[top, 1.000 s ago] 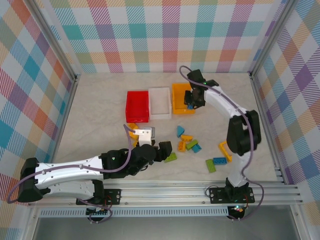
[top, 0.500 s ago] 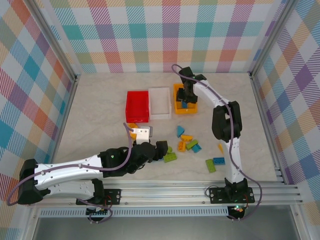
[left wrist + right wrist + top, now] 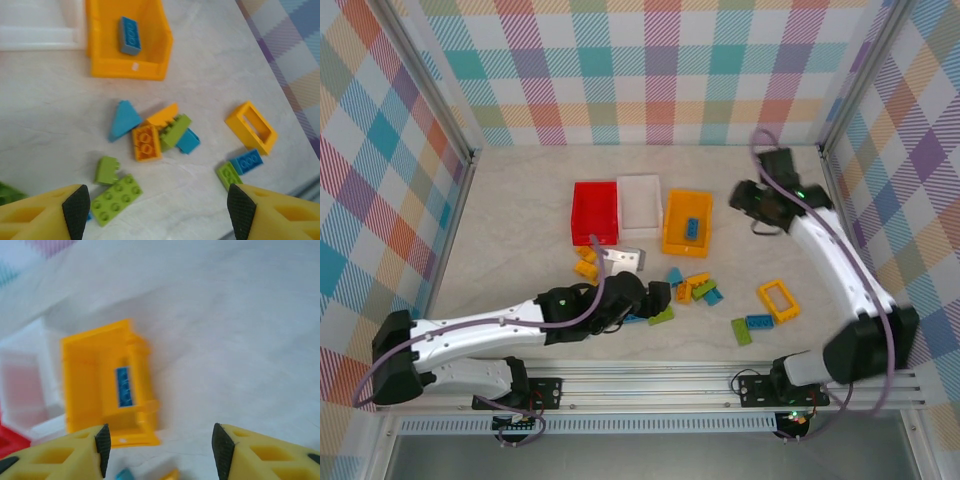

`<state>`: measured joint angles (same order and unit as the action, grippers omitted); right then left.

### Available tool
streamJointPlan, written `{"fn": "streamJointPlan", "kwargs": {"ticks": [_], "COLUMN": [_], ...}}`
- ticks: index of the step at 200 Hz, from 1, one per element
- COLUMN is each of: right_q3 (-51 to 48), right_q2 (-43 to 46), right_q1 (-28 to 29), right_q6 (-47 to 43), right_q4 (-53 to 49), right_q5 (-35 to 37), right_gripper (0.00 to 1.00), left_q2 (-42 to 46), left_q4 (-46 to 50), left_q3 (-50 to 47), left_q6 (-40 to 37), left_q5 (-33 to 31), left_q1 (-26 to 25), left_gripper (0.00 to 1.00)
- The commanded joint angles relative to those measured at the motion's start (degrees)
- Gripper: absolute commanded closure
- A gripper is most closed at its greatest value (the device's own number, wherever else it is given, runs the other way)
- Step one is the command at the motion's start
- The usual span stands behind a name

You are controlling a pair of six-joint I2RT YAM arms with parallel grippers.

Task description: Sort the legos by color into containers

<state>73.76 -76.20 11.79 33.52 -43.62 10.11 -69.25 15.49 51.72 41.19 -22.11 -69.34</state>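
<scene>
The orange-yellow container (image 3: 672,238) holds one blue lego (image 3: 691,228), seen too in the right wrist view as the blue lego (image 3: 124,386) in the orange-yellow container (image 3: 80,385). The red container (image 3: 594,236) and the white container (image 3: 640,232) stand to its left. My right gripper (image 3: 747,207) hovers open and empty to the right of the orange-yellow one. Loose legos (image 3: 690,288) lie mid-table. My left gripper (image 3: 159,212) is open just short of a green plate (image 3: 116,199), a small green brick (image 3: 107,170) and an orange brick (image 3: 146,143).
A yellow frame (image 3: 778,300), a blue brick (image 3: 758,322) and a green brick (image 3: 741,331) lie at the right front. Orange bricks (image 3: 586,262) sit below the red container. The left arm lies across the near left of the table. Walls close three sides.
My right gripper has opened, left the blue lego in the orange-yellow container and swung away to the right. My left gripper has stayed about where it was.
</scene>
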Motion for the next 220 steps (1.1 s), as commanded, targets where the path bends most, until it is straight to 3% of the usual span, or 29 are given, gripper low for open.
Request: {"fn": "streamJointPlan", "kwargs": {"ticks": [1,41,69,111,135,165,220], "right_q3": [-12.06,-24.43,-28.92,-29.52,-30.79,-32.03,-34.55], "right_q2": [5.6,8.81,9.61,6.88,5.04,3.9,1.23], "right_q1": [-7.24,-16.06,-18.81,-19.28,-19.18,-19.21,-19.26], "right_q6": [5.81,6.1,5.84,2.1,4.48,7.64,9.98], "right_q4": [-1.57,1.33,2.6,4.67,6.76,5.82,10.57], "right_q5": [-4.82,-13.45,-13.94,-15.59,-18.19,-15.66,-15.21], "right_gripper": [0.42,0.4,0.38,0.39,0.44,0.52,0.58], "left_q2": [-4.59,-10.94,-9.68,-7.23,-7.36,-7.8,-7.26], "left_q4": [-5.95,-6.25,-4.61,-4.42,-4.58,-4.32,-4.17], "left_q3": [3.71,7.1,7.0,3.75,3.78,4.5,4.13], "left_q6": [-3.53,-2.26,-1.87,0.98,1.01,0.99,0.88], "left_q5": [7.67,6.41,3.66,4.13,4.23,4.38,4.02], "left_q1": [-1.06,-2.36,-2.12,0.36,0.77,0.79,0.79], "left_gripper": [0.26,0.28,0.29,0.31,0.31,0.32,0.32]}}
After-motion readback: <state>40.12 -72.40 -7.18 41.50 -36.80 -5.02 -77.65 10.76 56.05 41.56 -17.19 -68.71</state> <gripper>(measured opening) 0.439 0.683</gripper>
